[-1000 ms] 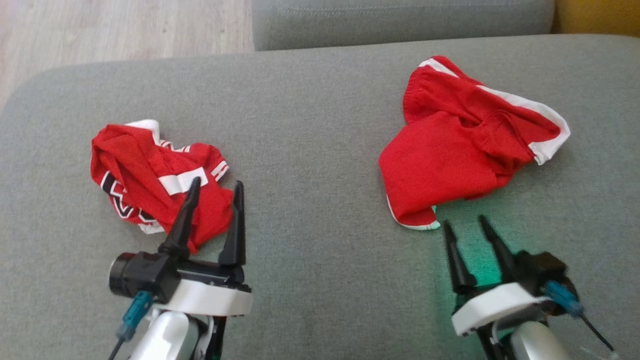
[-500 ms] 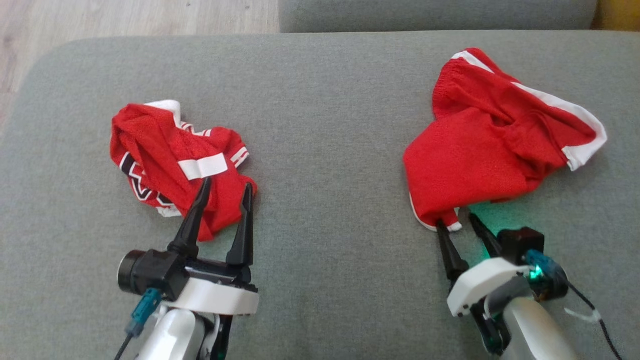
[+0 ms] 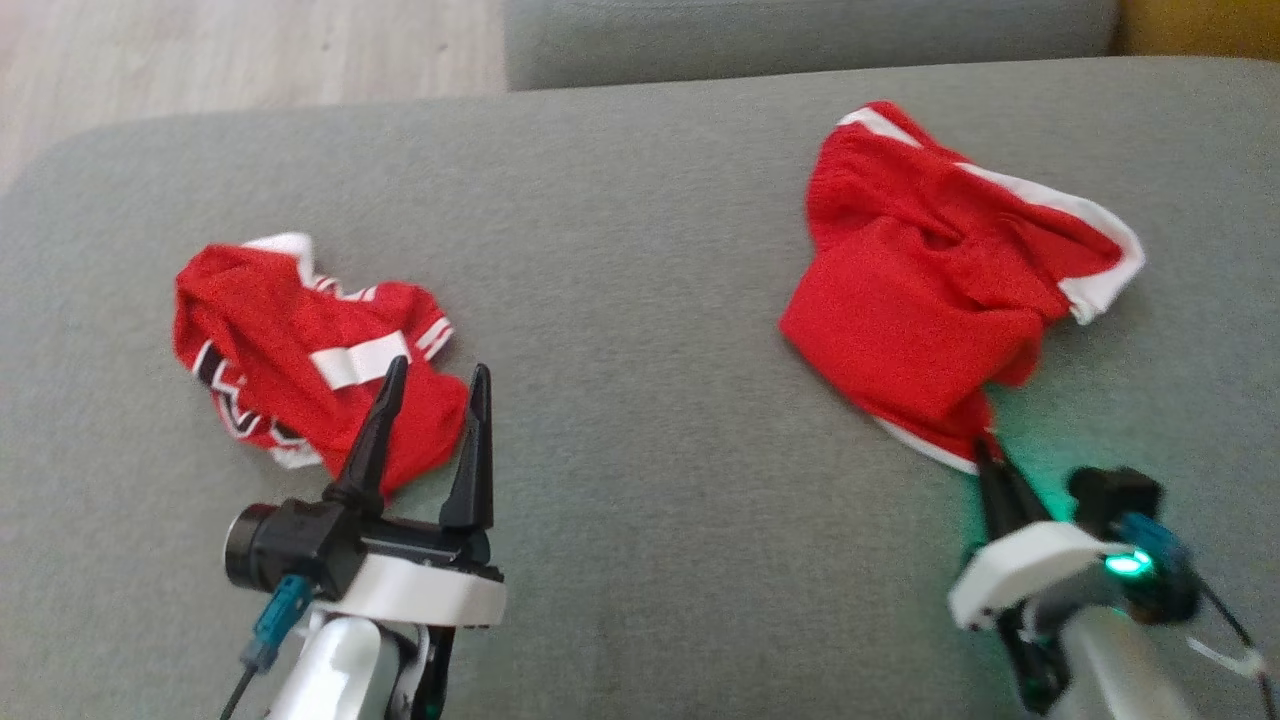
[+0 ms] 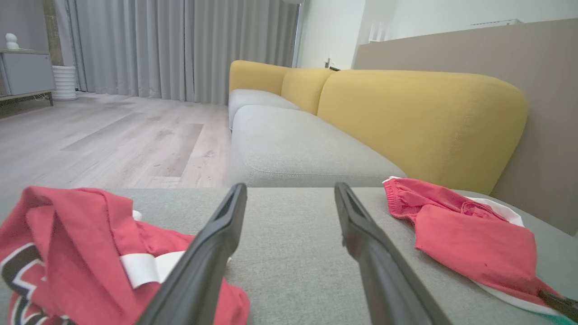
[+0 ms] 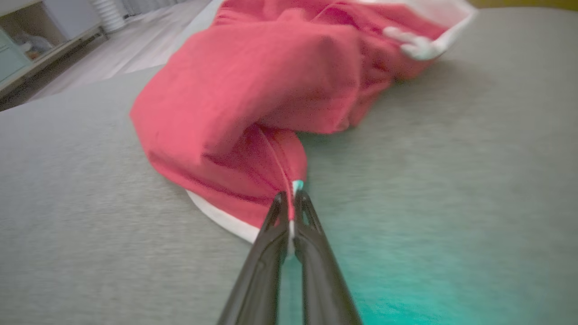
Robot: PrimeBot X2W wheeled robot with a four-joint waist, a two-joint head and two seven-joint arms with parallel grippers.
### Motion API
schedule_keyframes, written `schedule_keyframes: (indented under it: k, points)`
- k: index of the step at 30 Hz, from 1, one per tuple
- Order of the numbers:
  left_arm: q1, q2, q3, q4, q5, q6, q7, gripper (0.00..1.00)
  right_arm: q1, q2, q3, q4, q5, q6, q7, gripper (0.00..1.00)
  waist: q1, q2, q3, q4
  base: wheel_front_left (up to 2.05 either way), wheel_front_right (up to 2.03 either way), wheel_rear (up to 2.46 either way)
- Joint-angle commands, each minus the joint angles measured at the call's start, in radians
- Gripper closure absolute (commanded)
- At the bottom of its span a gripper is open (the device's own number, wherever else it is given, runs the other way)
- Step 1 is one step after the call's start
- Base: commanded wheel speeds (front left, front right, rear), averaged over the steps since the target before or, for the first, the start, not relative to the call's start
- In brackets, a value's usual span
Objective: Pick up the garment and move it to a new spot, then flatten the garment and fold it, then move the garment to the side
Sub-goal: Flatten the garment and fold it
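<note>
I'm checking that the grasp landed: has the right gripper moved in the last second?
Yes. Measured against the rear cushion, the right gripper has shifted rightward and now pinches the near hem of the red shorts.

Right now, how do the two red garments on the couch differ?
The left garment carries black-and-white lettering and striped trim; the right garment is plain red with white edging. The left garment lies free beside the open left gripper; the right garment's near edge is pinched in the shut right gripper. Both are red, crumpled, on the grey cushion.
</note>
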Motion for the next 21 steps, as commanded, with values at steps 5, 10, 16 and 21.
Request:
schedule_keyframes:
  k: [5,10,16,21]
  points:
    - [-0.005,-0.012,0.043,-0.026,0.021,-0.013,-0.009,0.0,0.041,-0.003,-0.168,-0.108,-0.074,0.007,-0.002,1.0,0.0,0.0,-0.039,-0.076,0.0,0.0,0.0]
    - [0.0,-0.029,0.041,-0.02,0.029,-0.022,-0.01,0.0,0.049,-0.003,-0.393,-0.205,-0.137,0.007,0.041,1.0,0.0,0.0,-0.045,-0.107,0.0,0.0,0.0]
    - [0.0,-0.043,0.04,-0.007,0.037,-0.035,-0.01,0.0,0.023,-0.003,-0.547,-0.237,-0.229,0.007,0.081,0.0,0.0,0.0,-0.043,-0.114,0.0,0.0,0.0]
    - [-0.002,-0.047,0.051,0.001,0.042,-0.042,-0.01,0.0,-0.006,-0.003,-0.548,-0.243,-0.233,0.007,0.028,0.0,0.0,0.0,-0.043,-0.116,0.0,0.0,0.0]
